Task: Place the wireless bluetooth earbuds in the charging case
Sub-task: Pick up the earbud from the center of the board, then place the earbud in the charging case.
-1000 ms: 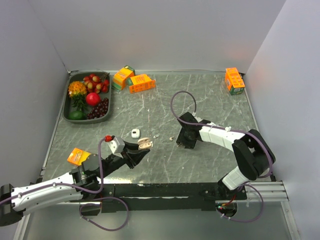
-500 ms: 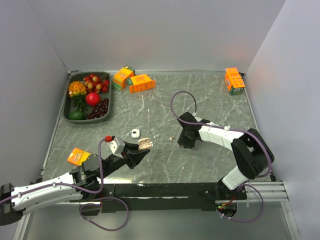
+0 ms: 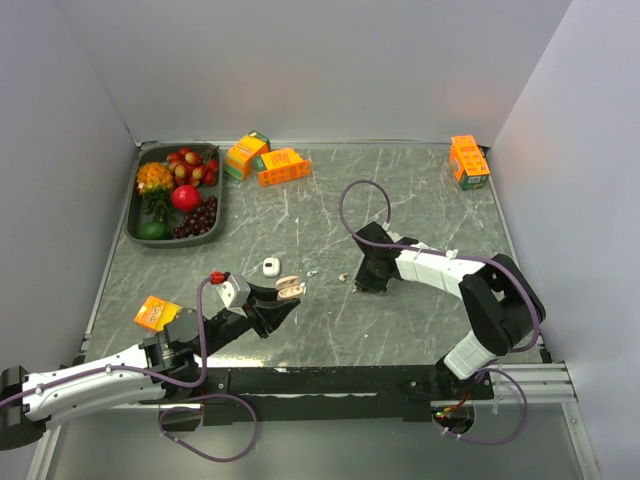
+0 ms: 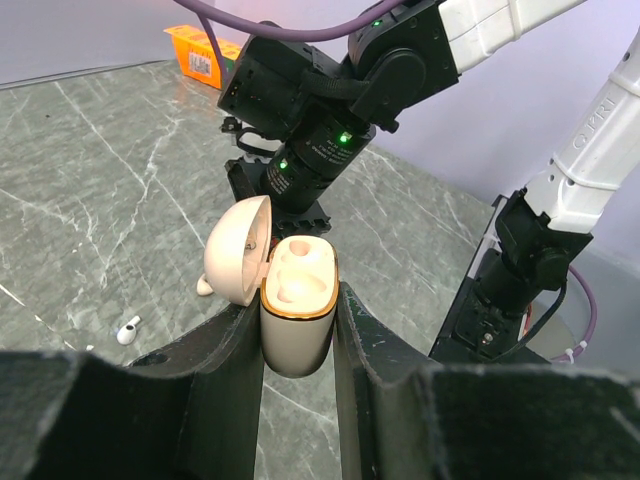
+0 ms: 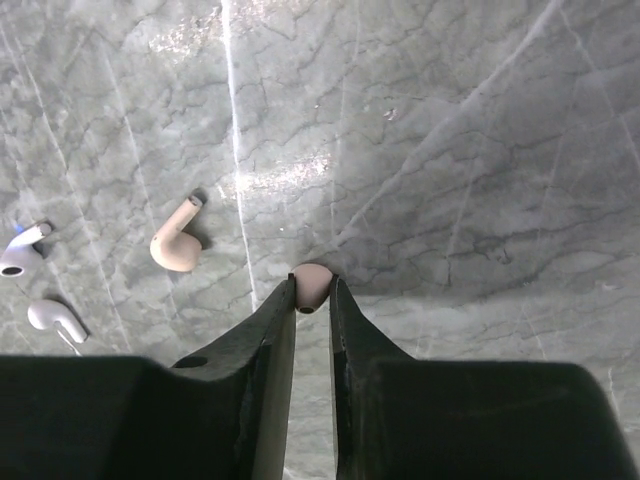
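Observation:
My left gripper (image 4: 298, 305) is shut on an open beige charging case (image 4: 297, 310) with a gold rim. It holds the case upright above the table with the lid tipped left and both sockets empty. The case also shows in the top view (image 3: 287, 288). My right gripper (image 5: 312, 290) points down at the table and is shut on a beige earbud (image 5: 311, 284), pinched at its fingertips. A second beige earbud (image 5: 175, 243) lies on the table to its left. Two white earbuds (image 5: 22, 250) (image 5: 52, 316) lie further left.
A small closed white case (image 3: 270, 266) lies behind the left gripper. A dark tray (image 3: 135, 215) of fruit stands at the back left. Orange boxes stand at the back (image 3: 283, 166) (image 3: 247, 153) and the back right (image 3: 468, 160). An orange packet (image 3: 155, 312) lies near left.
My right gripper has shifted slightly to the left, close to the table. My left arm with the case has not moved.

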Action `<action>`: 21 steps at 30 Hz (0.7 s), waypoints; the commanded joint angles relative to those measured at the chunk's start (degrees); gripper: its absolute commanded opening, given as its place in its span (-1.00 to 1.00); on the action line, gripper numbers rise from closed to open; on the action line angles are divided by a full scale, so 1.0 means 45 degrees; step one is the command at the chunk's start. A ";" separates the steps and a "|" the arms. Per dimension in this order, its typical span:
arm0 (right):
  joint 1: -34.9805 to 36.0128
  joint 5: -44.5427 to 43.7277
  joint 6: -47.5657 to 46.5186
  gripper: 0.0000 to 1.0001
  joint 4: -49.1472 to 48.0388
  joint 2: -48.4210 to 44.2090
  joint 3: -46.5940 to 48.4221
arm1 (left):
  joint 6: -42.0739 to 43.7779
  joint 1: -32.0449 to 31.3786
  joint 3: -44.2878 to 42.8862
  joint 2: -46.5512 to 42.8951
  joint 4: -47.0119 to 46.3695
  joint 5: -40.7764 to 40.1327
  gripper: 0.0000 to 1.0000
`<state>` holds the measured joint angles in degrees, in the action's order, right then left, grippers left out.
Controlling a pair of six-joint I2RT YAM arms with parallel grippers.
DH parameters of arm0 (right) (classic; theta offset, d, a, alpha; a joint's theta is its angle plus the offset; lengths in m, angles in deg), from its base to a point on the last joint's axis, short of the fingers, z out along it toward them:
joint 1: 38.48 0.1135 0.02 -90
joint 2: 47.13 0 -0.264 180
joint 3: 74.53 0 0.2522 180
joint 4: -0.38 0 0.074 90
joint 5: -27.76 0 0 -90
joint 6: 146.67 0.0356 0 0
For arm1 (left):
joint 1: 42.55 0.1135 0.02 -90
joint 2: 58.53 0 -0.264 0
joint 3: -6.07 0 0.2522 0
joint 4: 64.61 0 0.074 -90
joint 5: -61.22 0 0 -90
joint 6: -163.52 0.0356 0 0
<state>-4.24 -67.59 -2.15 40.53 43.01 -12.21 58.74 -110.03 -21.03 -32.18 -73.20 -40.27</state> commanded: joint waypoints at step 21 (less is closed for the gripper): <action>0.1237 -0.3637 -0.4707 -1.00 0.0093 -0.5557 -0.0087 | 0.0278 -0.0121 -0.0531 0.0941 -0.1048 -0.0203 -0.98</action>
<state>-1.29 -80.85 -14.37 44.25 24.39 -12.21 59.06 -110.19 -21.05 -29.56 -73.14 -41.10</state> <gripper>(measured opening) 0.231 0.331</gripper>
